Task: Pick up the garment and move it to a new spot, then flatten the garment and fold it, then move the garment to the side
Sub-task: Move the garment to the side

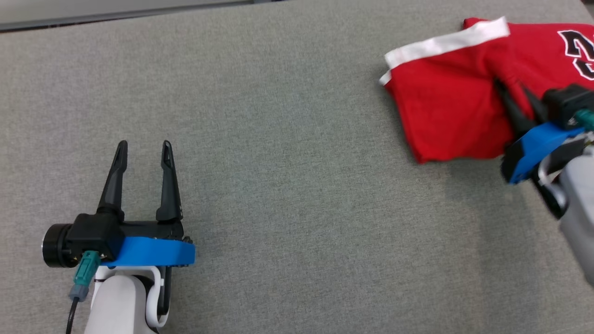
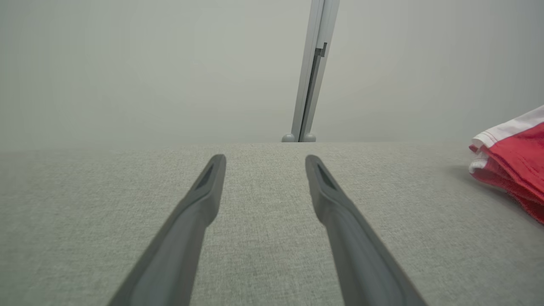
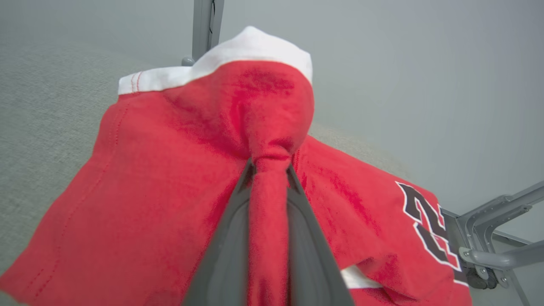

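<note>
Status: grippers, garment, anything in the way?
Right gripper shut on garment, a fold pinched. Left gripper open over table. Nothing in the way.

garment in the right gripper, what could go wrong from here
1. The right gripper pinches only a narrow bunch of the red garment, so the cloth may slip out when pulled.
2. With one grip point and the left gripper open far across the table, the folded layers may drag and come undone.
</note>
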